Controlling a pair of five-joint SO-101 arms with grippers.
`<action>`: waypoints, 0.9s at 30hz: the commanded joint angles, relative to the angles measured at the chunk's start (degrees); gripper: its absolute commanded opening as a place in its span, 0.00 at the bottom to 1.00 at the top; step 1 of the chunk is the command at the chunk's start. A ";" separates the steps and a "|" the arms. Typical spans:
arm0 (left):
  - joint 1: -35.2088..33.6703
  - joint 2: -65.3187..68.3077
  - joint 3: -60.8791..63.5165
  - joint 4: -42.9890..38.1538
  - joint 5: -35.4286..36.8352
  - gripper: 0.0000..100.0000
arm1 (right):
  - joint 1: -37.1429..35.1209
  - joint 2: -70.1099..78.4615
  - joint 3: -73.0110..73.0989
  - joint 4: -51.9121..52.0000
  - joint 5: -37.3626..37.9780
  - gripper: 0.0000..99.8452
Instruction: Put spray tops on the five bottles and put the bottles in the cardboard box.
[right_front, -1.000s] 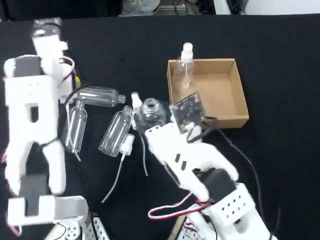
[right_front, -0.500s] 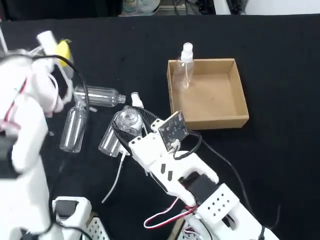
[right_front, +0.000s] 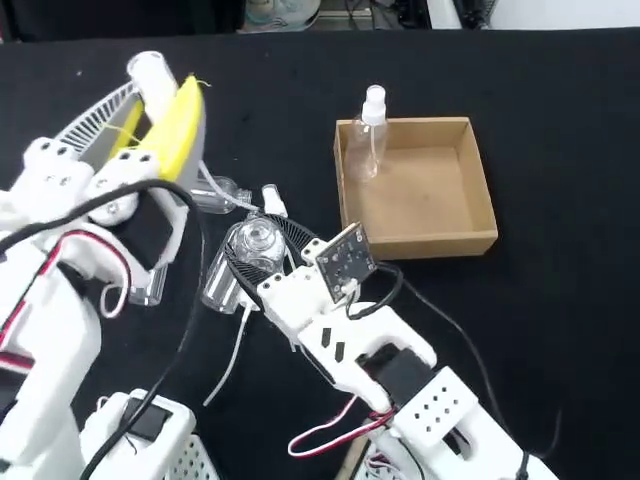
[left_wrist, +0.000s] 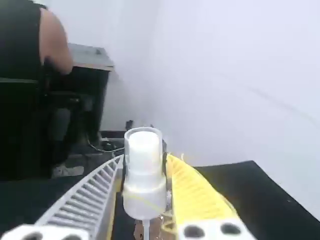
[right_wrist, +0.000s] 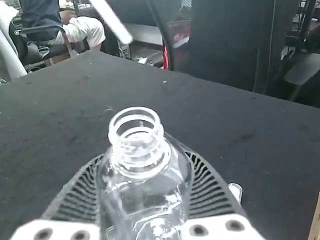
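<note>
My left gripper (right_front: 152, 88) is shut on a white spray top (right_front: 149, 68), held high above the table's left side between a grey and a yellow finger (left_wrist: 192, 192); the spray top (left_wrist: 144, 172) points upward with its tube hanging below. My right gripper (right_front: 256, 248) is shut on a clear bottle (right_front: 254, 240) with an open neck, held upright near the table's middle. The bottle (right_wrist: 138, 159) stands between the black ribbed fingers (right_wrist: 207, 190). The cardboard box (right_front: 470, 180) lies at the right, and one capped bottle (right_front: 371, 132) leans in its far left corner.
Three clear bottles lie on the black table left of my right gripper: one (right_front: 222, 189) pointing toward the box, one (right_front: 222, 283) partly under the gripper, one (right_front: 155, 290) half hidden by my left arm. A loose spray top (right_front: 271, 198) and a thin tube (right_front: 232, 355) lie nearby.
My left arm has swung up and to the right with the spray top. My right gripper moved left with its bottle, then held still.
</note>
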 joint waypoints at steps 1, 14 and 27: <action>4.62 0.88 -2.42 -0.88 -3.69 0.03 | -0.62 -1.27 -0.48 -1.76 -0.35 0.01; 5.58 1.23 -1.89 2.81 -8.26 0.03 | -0.62 -1.27 -0.48 -1.76 -0.26 0.01; 5.76 2.37 4.09 0.97 -9.14 0.03 | -0.62 -1.27 -0.48 -1.76 -0.44 0.01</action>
